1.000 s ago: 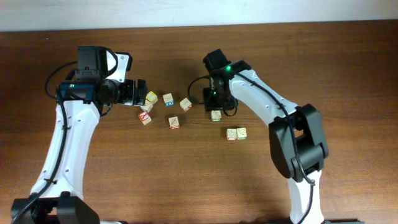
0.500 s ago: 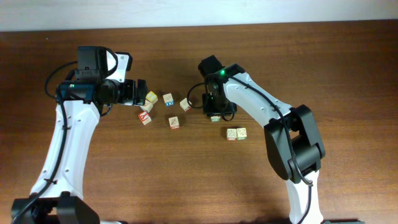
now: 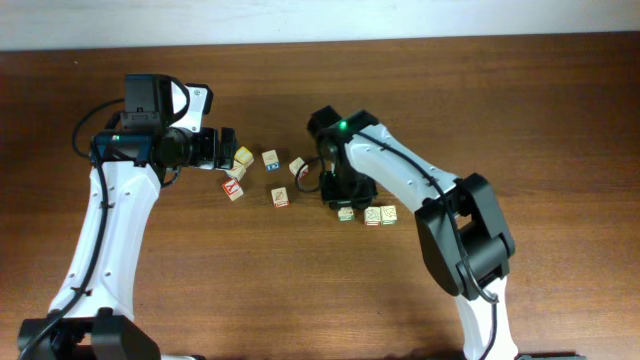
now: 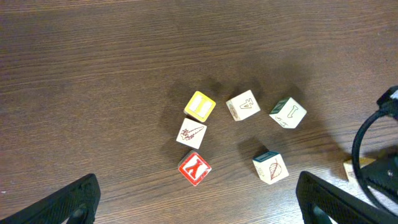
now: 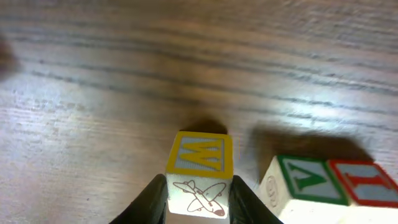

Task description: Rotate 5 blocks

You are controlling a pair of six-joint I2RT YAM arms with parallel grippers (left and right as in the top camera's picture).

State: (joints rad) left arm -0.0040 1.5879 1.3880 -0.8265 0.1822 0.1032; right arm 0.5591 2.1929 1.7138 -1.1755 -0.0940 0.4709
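My right gripper point(image 5: 199, 200) is shut on a block point(image 5: 199, 171) with a yellow-framed W face and an airplane drawing. It holds that block point(image 3: 345, 213) low over the table, just left of two blocks point(image 3: 380, 215) with a green V point(image 5: 303, 177) and a red face point(image 5: 367, 180). Whether it touches the wood is unclear. Further blocks lie loose on the left: an A block point(image 4: 242, 105), a green-sided bone block point(image 4: 288, 112), a leaf block point(image 4: 270, 167) and a pale drawing block point(image 4: 191, 133). My left gripper point(image 4: 199, 204) hangs open above them, holding nothing.
A yellow-faced cube point(image 4: 199, 106) and a red Y cube point(image 4: 194, 168) lie among the left group. A black cable point(image 4: 367, 149) loops in at the right edge of the left wrist view. The brown wooden table point(image 3: 200, 280) stretches around.
My right gripper closed on the W block and carried it toward the table's front, beside the pair of blocks. The left arm has not moved.
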